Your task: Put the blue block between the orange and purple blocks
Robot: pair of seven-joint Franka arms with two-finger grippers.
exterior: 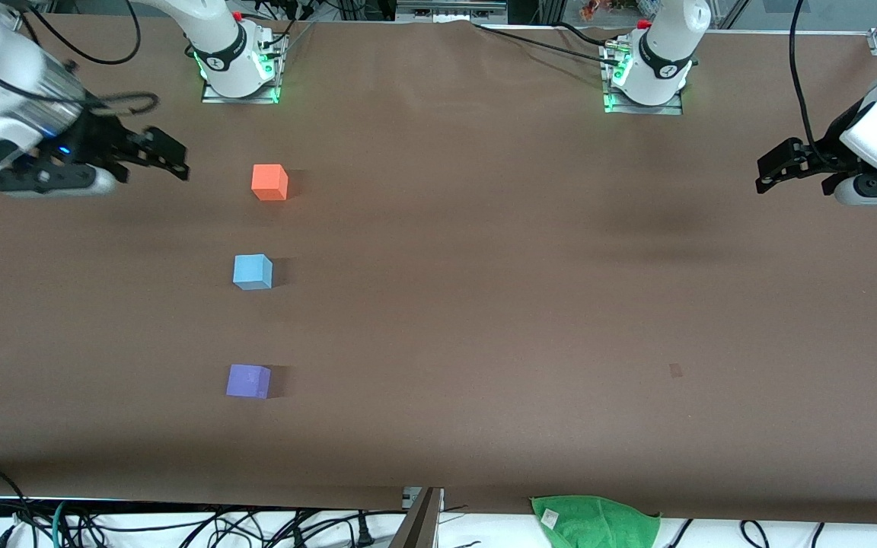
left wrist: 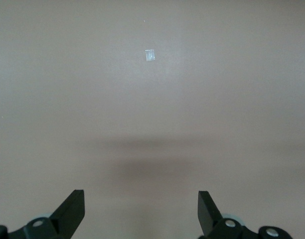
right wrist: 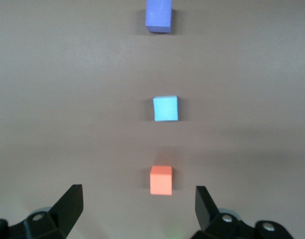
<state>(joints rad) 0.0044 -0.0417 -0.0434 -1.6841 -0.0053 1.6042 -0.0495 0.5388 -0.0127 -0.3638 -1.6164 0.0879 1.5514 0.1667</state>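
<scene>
Three small blocks sit in a line on the brown table (exterior: 484,304), in the left half of the front view. The small light blue matte cube (exterior: 253,272) is in the middle of the line. The bright orange-red matte cube (exterior: 269,183) sits above it in the picture, farther from the front camera. The violet-purple matte cube (exterior: 248,381) sits below it, nearer to the front camera. None of the three blocks touch — there is bare table between each pair. So the blue cube already lies between the orange one and the purple one.

The right gripper (exterior: 172,161) hangs in the air at the upper left of the front view, over the table beside the orange cube. Its jaws are spread wide and hold nothing. In the right wrist view its two dark fingers (right wrist: 68,206) show at the bottom corners, and the orange cube (right wrist: 161,180), the blue cube (right wrist: 165,108) and the purple cube (right wrist: 158,16) run up the middle of the frame.

The left gripper (exterior: 764,173) waits at the right edge of the front view, over bare table, well apart from the blocks. Its jaws are spread wide too — and empty. The left wrist view shows its fingers (left wrist: 70,211) at the bottom and a tiny pale mark (left wrist: 150,56) on the table near the top.

A green cloth (exterior: 594,521) lies at the bottom edge of the front view.
</scene>
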